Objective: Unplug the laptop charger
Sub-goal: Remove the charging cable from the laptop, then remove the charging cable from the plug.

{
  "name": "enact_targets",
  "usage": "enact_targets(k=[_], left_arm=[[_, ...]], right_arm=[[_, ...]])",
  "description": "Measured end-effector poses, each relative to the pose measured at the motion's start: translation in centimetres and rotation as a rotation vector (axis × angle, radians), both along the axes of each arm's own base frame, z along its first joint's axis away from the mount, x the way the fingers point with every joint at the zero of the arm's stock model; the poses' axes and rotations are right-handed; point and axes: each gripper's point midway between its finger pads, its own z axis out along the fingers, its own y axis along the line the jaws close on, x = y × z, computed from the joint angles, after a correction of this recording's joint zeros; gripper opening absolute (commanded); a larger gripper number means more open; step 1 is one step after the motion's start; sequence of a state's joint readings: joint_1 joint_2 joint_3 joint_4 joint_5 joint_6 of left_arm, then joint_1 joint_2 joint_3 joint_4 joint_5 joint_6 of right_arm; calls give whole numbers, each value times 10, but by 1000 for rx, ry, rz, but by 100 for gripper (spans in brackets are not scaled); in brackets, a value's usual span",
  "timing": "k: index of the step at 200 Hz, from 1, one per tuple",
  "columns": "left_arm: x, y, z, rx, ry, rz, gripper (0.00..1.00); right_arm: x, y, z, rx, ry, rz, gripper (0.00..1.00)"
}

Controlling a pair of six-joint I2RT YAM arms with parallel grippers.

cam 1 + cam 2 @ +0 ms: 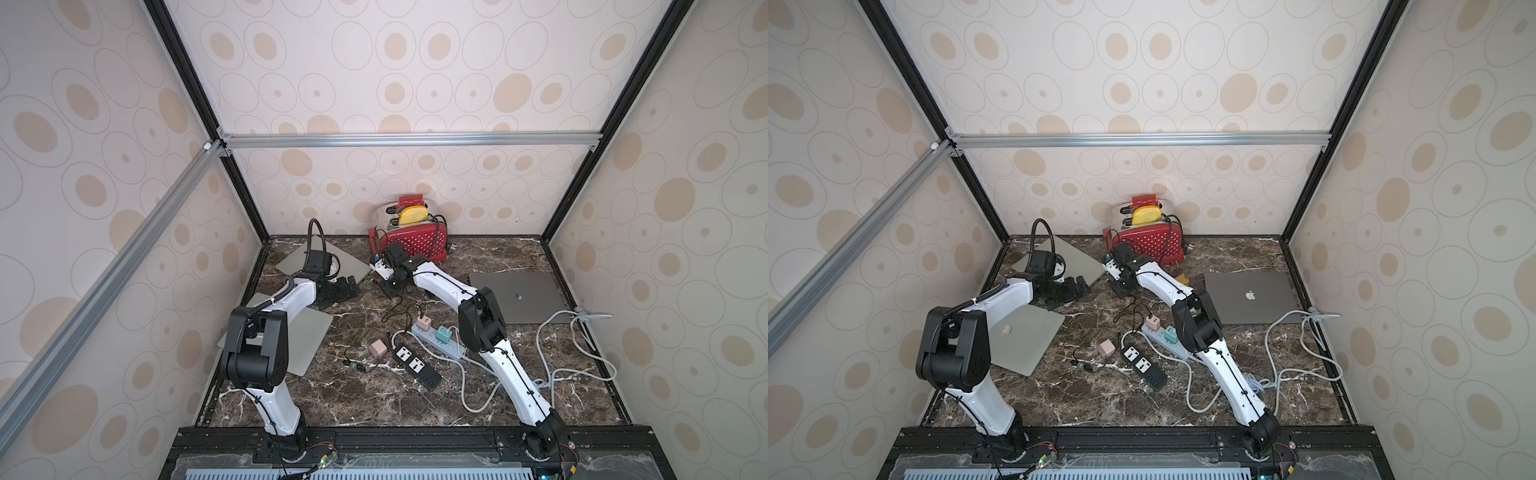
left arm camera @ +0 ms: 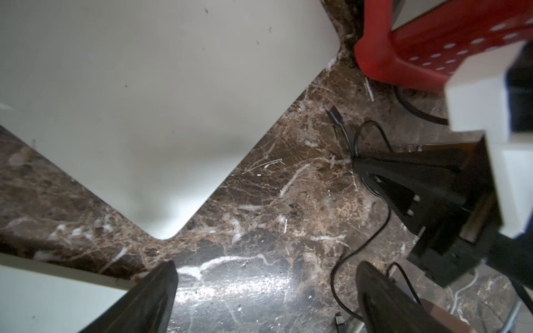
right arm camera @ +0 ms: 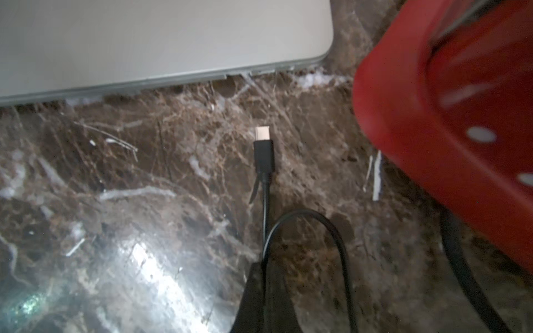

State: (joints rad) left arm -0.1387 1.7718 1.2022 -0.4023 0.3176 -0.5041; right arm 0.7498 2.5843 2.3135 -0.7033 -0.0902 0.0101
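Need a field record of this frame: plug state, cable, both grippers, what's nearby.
plug: free, tip facing the laptop edge, clear gap between them
cable: black, runs from the plug into the right jaws, with a loop beside them
right gripper: shut on cable
left gripper: open, holding nothing, over bare table near the laptop's corner
toaster: red, beside the plug, not touching it
task: laptop end looks unplugged

Apple logo on the dark grey laptop [image 1: 1252, 297] and the front silver laptop [image 1: 1025, 340]
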Motion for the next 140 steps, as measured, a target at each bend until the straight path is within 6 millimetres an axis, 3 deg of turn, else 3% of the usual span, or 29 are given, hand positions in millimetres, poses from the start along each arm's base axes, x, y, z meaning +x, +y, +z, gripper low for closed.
enact_targets(k=[36, 49, 65, 81, 95, 112, 140], left_arm=[[9, -9, 3, 44, -15, -23, 96], [6, -10, 3, 54, -11, -27, 96], [3, -9, 4, 62, -7, -33, 96], [-4, -8, 11, 66, -14, -37, 96], [-12, -6, 23, 66, -36, -42, 96], [-24, -4, 43, 64, -81, -53, 96], [-49, -7, 88, 35, -183, -94, 96]], right_arm=[[-8, -9, -1, -22, 10, 2, 0], [-9, -9, -1, -20, 14, 3, 14], [-10, -8, -1, -16, 19, 10, 39], [-12, -7, 0, -4, 34, 10, 53], [-14, -5, 2, 7, 41, 18, 61], [-16, -2, 11, 27, 42, 30, 63], [-18, 0, 51, 83, 15, 42, 63]])
